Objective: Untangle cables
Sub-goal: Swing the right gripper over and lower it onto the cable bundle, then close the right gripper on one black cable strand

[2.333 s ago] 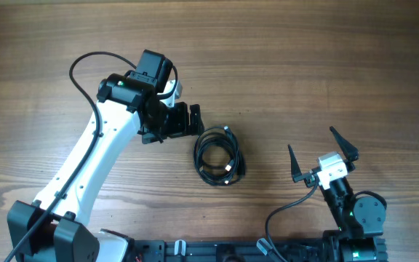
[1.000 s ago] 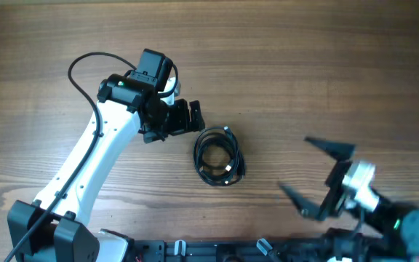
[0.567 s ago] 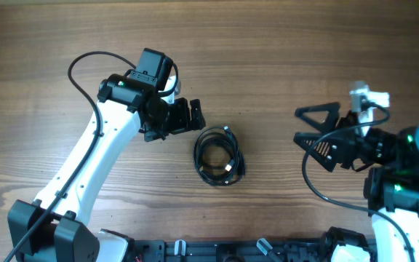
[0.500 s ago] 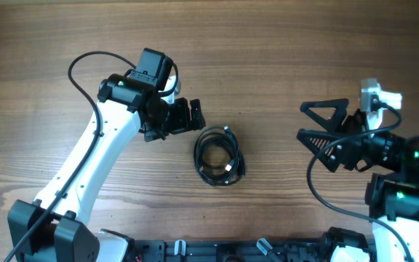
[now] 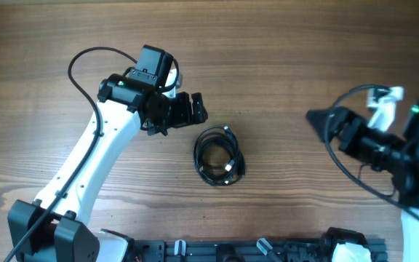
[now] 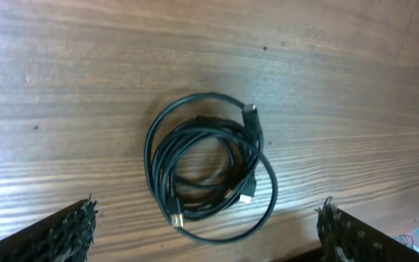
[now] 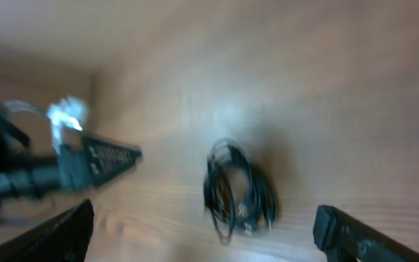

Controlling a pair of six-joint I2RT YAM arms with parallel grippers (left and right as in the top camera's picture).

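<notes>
Overhead view first: the cables (image 5: 219,156) sit as one small coiled bundle on the wooden table (image 5: 304,44), roughly mid-table between the two arms. The left gripper (image 5: 195,109) hovers just up and left of the bundle, not touching it. The right gripper (image 5: 318,120) is well off to the right and I can't read its jaws from up here. The coil is a slightly squashed ring, a bit longer along the near-far direction, with one plug end poking out at its top edge toward the far side.

Left wrist view: this is the clear one. The bundle (image 6: 209,175) lies flat, centred between the fingers (image 6: 68,233), which are spread wide with nothing in them. I count several loops stacked on each other, a black plug (image 6: 249,116) at the upper right and another plug (image 6: 247,193) tucked inside, lower right. My guess is that it's light, floppy and thin, so it'll drag and flop rather than hold its shape. I'd pinch near a plug end or on the loose outer loop at the lower right, not the thick middle.

Right wrist view: it's blurry, but the bundle (image 7: 238,193) shows as a dark oval mid-frame, standing roughly up-down in the picture. The right fingers (image 7: 355,233) are spread wide at the bottom corners, empty, and well away from the bundle.
</notes>
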